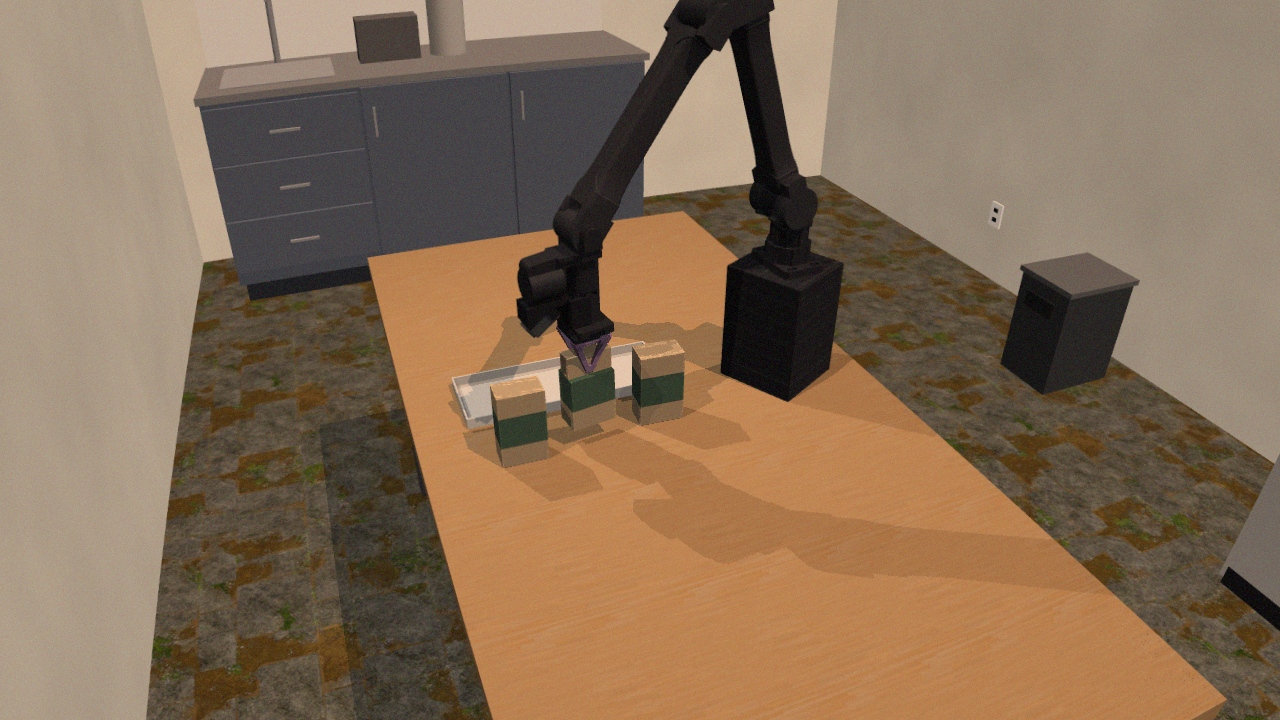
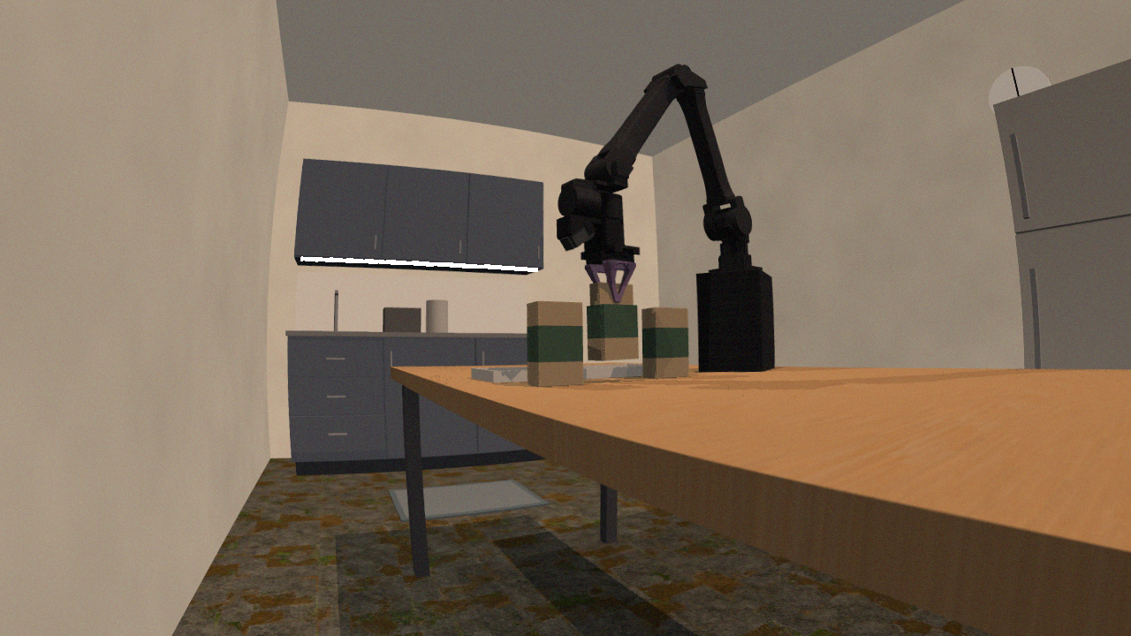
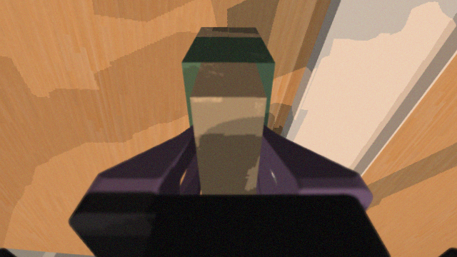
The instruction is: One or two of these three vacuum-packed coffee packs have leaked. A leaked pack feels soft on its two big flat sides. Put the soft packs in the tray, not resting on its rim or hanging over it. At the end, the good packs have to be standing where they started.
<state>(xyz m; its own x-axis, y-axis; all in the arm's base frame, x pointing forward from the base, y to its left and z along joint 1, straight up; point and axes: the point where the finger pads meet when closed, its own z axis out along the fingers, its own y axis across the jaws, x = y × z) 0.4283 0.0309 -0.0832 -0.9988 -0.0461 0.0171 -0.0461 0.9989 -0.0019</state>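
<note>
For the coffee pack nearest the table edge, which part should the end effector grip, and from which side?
Grip the upper tan part of the nearest coffee pack across its two big flat sides, coming from above. It stands upright, top free, as the end effector already holds the middle pack.

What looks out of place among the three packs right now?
Only the middle pack: it hangs off the table, upright, held at its top by the gripper. The left pack and right pack stand upright. The tray behind them looks undisturbed.
</note>
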